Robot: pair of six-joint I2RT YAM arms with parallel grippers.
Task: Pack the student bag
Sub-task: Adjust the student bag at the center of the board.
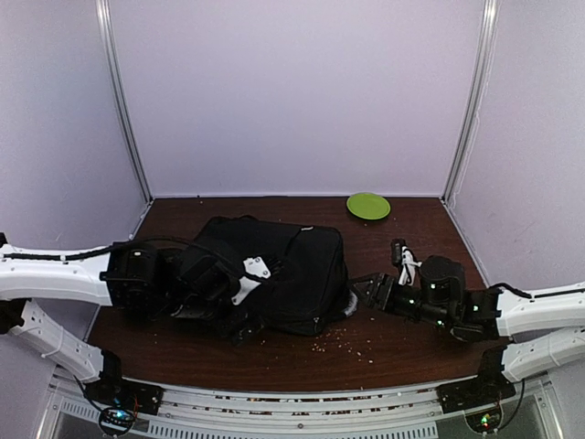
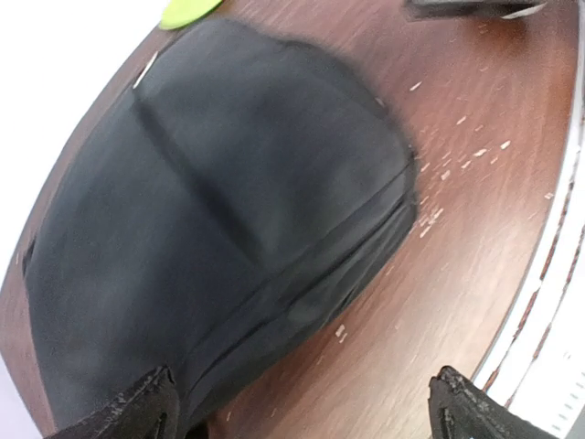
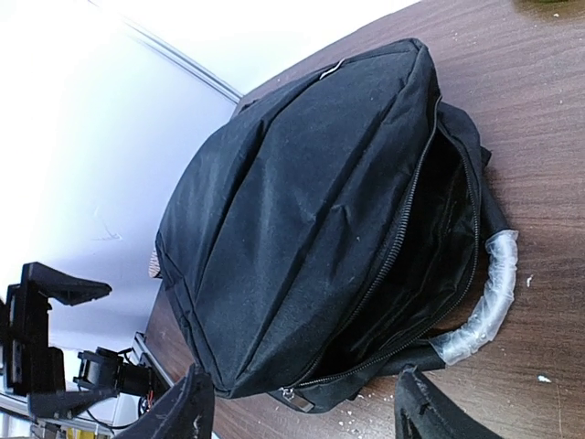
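The left gripper (image 2: 302,413) is released, its fingers (image 2: 137,407) spread wide with nothing grasped. Just ahead of them lies the backpack (image 2: 210,229), flat on the brown table (image 2: 475,238), its closed, rounded end bulging toward that hand. Pale crumbs (image 2: 430,215) dot the wood beside it. The right gripper (image 3: 306,412) is also released and empty. It faces the opposite end of the backpack, close to it but not touching. Directly before this hand the zipper (image 3: 411,210) gapes onto a dark inside, and a handle (image 3: 489,293) wrapped in clear plastic curves just ahead of one finger. Far beyond both hands, a green plate (image 1: 368,205) sits by the back wall, well apart from the backpack.
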